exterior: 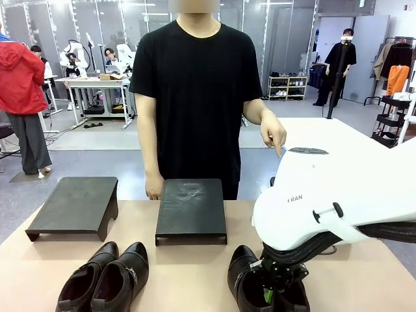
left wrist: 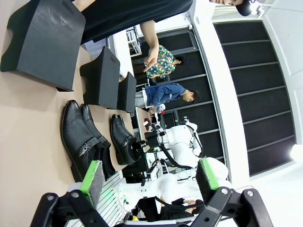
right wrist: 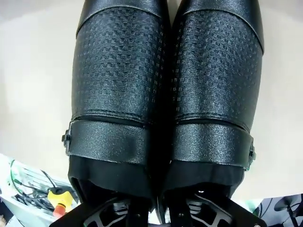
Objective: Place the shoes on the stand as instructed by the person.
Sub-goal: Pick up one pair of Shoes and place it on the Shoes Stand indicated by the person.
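Down on the desk (exterior: 195,279), gripping the right pair of shoes (exterior: 242,266) by their inner walls with the closed right end effector (exterior: 270,289), toes aimed at the middle stand (exterior: 191,208) ahead-left, open left end effector (left wrist: 150,174) farther off

Work surface: tan table (exterior: 188,273). Background, far left: person in a red jacket (exterior: 19,78), standing on grey floor (exterior: 97,156). Far back, right of centre: low shelf unit (exterior: 287,86) holding footwear. Far right: orange garment (exterior: 396,78) hanging on a rack. Right wrist view, lower left: red button (right wrist: 57,204) on a yellow base
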You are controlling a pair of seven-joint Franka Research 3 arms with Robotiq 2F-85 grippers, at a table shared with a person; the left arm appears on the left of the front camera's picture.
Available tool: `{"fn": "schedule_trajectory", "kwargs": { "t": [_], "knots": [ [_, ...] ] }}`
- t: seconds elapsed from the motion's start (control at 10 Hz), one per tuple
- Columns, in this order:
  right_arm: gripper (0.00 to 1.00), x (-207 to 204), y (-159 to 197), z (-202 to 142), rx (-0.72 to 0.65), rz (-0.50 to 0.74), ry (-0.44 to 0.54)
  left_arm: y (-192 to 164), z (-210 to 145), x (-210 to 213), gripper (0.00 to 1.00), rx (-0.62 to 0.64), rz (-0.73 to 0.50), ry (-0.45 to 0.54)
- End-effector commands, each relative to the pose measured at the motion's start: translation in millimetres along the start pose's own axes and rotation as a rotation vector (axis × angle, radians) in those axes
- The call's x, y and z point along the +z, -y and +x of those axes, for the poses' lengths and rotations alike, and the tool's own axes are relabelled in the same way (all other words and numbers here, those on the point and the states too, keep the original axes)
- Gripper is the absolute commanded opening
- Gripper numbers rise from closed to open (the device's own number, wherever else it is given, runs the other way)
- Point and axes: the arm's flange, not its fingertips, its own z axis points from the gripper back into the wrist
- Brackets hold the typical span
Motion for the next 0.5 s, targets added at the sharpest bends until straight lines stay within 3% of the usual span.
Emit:
{"fn": "schedule_trajectory", "kwargs": {
  "t": [0.0,0.4],
  "knots": [
    [0.0,20,9,-30,0.047,-0.015,0.048,-1,0,2,1.0,-0.014,-0.005,-0.005],
    [0.0,101,30,-31,0.173,0.002,0.12,-1,0,2,1.0,-0.014,-0.005,-0.005]
  ]
}}
